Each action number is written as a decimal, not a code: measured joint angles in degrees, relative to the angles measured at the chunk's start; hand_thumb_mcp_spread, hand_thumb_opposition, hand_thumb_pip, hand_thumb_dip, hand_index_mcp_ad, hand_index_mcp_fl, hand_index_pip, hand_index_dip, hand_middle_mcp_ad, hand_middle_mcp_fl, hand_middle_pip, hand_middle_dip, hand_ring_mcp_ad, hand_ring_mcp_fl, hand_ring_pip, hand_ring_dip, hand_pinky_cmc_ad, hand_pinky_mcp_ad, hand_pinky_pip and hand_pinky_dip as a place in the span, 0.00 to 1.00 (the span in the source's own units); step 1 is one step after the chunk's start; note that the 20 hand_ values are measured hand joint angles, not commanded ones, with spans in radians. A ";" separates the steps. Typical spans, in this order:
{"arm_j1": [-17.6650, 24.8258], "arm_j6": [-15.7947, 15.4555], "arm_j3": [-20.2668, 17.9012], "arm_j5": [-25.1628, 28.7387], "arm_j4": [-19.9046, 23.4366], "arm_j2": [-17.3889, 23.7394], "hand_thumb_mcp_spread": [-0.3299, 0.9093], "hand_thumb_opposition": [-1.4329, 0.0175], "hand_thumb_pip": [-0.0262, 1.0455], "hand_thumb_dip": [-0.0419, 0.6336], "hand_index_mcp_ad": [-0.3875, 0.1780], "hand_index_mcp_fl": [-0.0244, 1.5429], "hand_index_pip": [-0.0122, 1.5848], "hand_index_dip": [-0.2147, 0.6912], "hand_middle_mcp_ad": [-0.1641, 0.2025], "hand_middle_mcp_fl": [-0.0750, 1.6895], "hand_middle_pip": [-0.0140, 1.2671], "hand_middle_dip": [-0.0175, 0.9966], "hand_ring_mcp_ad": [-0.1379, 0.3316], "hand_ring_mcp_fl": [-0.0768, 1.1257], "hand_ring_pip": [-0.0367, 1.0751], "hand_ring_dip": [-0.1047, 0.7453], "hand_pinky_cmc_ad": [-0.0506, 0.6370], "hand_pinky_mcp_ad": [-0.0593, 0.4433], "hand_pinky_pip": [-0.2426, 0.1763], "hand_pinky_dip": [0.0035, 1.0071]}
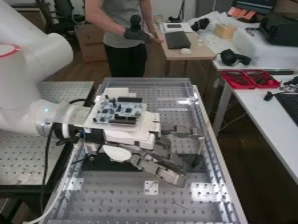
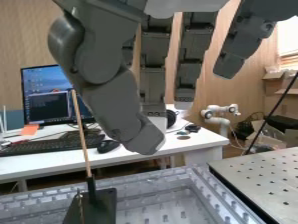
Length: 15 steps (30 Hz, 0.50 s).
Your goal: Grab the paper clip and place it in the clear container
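While the hand (image 1: 156, 169) is hanging open over the clear tray (image 1: 217, 167), fingers pointing right, I'm honestly struggling to tell where the paper clip is lying, so the reach direction is escaping me.

The white arm (image 1: 23, 80) holds its dark grey hand (image 1: 158, 169) with fingers extended

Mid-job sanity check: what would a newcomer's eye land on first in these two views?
Probably the big dark robot hand, stretched out over the perforated bench, with a bare circuit board riding behind its fingers. Next, likely the thin wooden stick rising from a black base, then the bright red trays on the table at the high view's right.
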 joint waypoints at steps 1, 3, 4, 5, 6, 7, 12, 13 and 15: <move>-0.10 0.04 0.08 -0.08 -0.05 -0.17 0.84 0.29 0.66 0.55 0.45 0.14 0.08 0.06 0.23 0.44 0.67 0.87 0.38 0.45 0.13 0.76 0.62 0.62 0.70 0.15; -0.31 0.11 0.31 -0.29 -0.27 -0.59 0.84 0.29 0.66 0.55 0.45 0.14 0.09 0.06 0.23 0.44 0.67 0.87 0.37 0.45 0.13 0.76 0.62 0.62 0.70 0.15; -0.36 0.12 0.36 -0.34 -0.30 -0.68 0.84 0.29 0.66 0.55 0.45 0.14 0.09 0.06 0.23 0.44 0.67 0.87 0.37 0.45 0.13 0.76 0.62 0.62 0.70 0.15; -0.41 0.16 0.44 -0.41 -0.33 -0.85 0.84 0.29 0.66 0.55 0.45 0.14 0.09 0.05 0.23 0.45 0.67 0.87 0.37 0.45 0.13 0.76 0.62 0.62 0.70 0.15; -0.49 0.23 0.54 -0.49 -0.33 -1.11 0.84 0.29 0.66 0.55 0.45 0.14 0.09 0.04 0.23 0.45 0.67 0.87 0.37 0.45 0.13 0.76 0.63 0.62 0.70 0.15; -0.54 0.30 0.62 -0.56 -0.33 -1.31 0.84 0.29 0.66 0.55 0.45 0.14 0.09 0.04 0.23 0.45 0.67 0.87 0.37 0.45 0.13 0.76 0.63 0.62 0.70 0.15; -0.76 0.56 1.09 -0.94 -0.33 -2.22 0.84 0.29 0.66 0.55 0.45 0.14 0.09 0.04 0.23 0.45 0.67 0.87 0.37 0.45 0.13 0.76 0.63 0.62 0.70 0.15; -0.82 0.60 1.22 -1.03 -0.33 -2.43 0.84 0.29 0.66 0.55 0.45 0.14 0.09 0.04 0.23 0.45 0.67 0.87 0.37 0.45 0.13 0.76 0.62 0.62 0.70 0.15; -0.91 0.67 1.39 -1.18 -0.35 -2.72 0.84 0.29 0.66 0.55 0.44 0.14 0.09 0.04 0.23 0.44 0.67 0.87 0.37 0.45 0.13 0.76 0.63 0.62 0.70 0.15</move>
